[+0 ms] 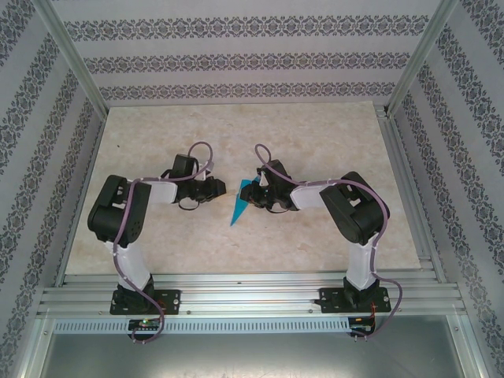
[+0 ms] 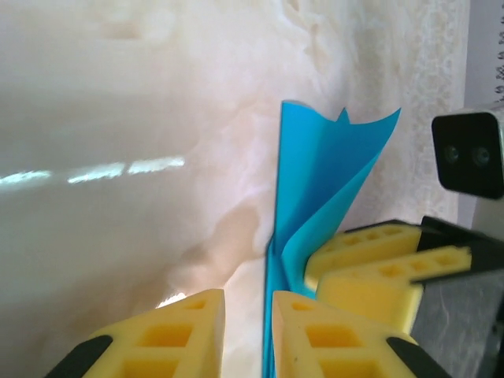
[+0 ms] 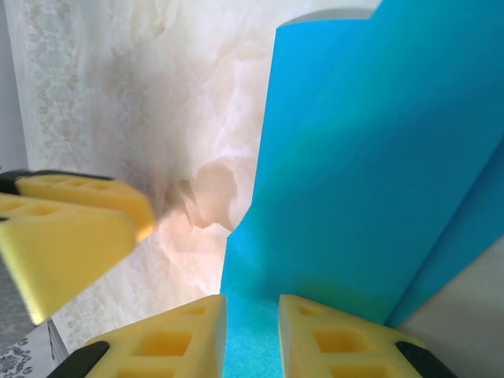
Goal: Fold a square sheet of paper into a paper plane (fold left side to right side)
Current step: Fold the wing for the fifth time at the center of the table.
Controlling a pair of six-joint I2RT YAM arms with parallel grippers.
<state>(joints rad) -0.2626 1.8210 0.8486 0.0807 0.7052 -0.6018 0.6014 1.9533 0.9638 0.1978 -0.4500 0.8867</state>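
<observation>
Sitting between the two grippers near the middle of the table (image 1: 315, 134), the blue paper (image 1: 239, 201) is folded into a long, thin, pointy shape. Seen from above, its sharp tip points to the near side and a little to the left. Its wider end is on the far side, by the right gripper. I cannot tell if it touches the table.

The left gripper (image 1: 218, 189) is just to the left of the paper. In the left wrist view its two yellow fingers (image 2: 157, 342) are apart, with a gap between them. The thin edge of the paper runs through that gap, right beside the right-hand finger. Bare table shows in the rest of the gap, so these fingers are not squeezing the paper. Past the fingers the paper opens into two flaps with a wavy far edge.

The right gripper (image 1: 254, 194) is just to the right of the paper. In the right wrist view the blue paper fills the gap between its two yellow fingers (image 3: 339, 342), but they are not clamped on it. In the left wrist view these fingers meet the right side of the paper, and a small grey and black camera box (image 2: 468, 153) sits above them.

The table is pale and looks like marble.
</observation>
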